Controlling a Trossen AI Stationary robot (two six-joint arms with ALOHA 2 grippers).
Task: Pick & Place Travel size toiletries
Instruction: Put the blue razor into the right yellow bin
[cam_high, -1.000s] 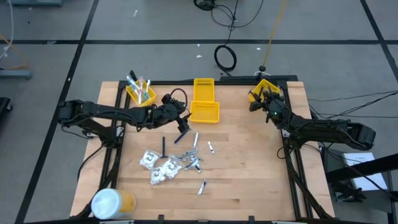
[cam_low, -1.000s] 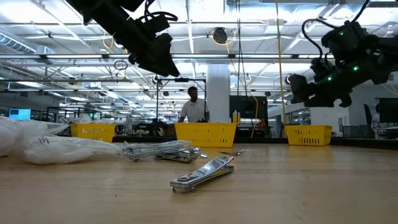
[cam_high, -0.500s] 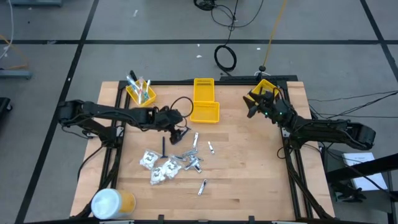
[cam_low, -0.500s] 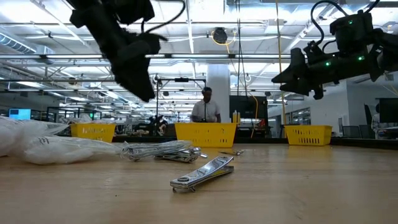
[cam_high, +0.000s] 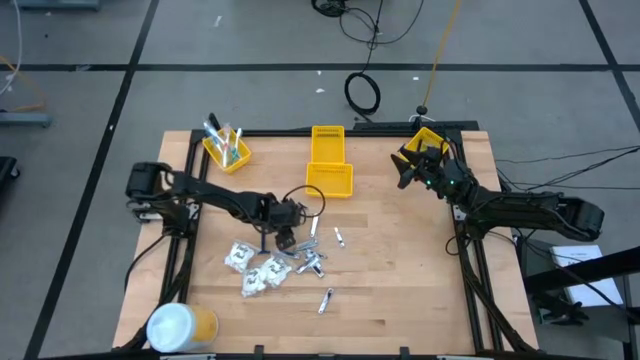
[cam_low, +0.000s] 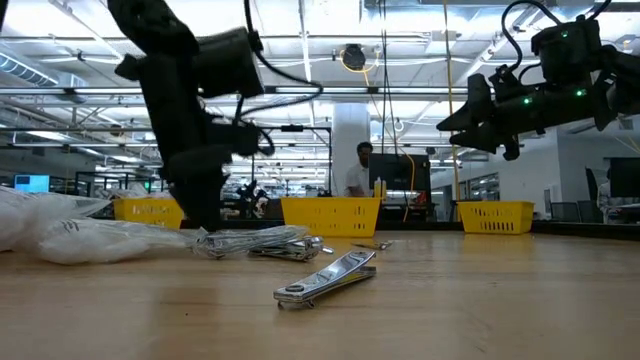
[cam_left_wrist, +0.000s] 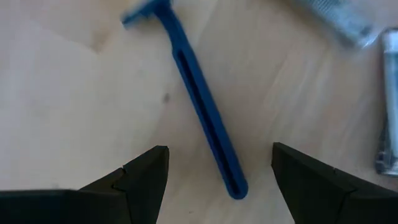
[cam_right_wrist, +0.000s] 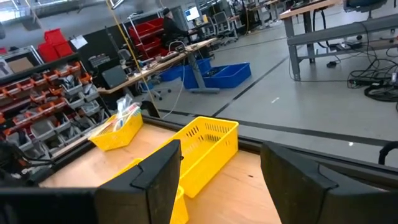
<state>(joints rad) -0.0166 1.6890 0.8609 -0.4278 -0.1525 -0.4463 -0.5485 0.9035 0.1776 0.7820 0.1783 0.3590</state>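
Most of the work is left, I judge: the wooden counter (cam_high: 400, 280) carries packets (cam_high: 255, 268), silvery nail clippers and a blue razor (cam_left_wrist: 202, 112) loose mid-table; only the far-left bin (cam_high: 226, 150) seems to hold toothbrushes; the left hand (cam_left_wrist: 214, 180) hovers wide over the razor; the right hand (cam_high: 408, 168) waits wide by the far-right bin (cam_high: 428, 137); beyond lies an open workshop.

Wooden table (cam_high: 400, 270) sitting inside a black frame. Four yellow bins lining its far edge: left bin (cam_high: 226, 148), two middle bins one in front of the other, right bin (cam_high: 428, 141). White-and-yellow cylinder (cam_high: 180, 326) lying at the near-left corner. Black cable coil (cam_high: 362, 92) resting on the floor beyond. Person (cam_low: 358, 172) standing in the background.
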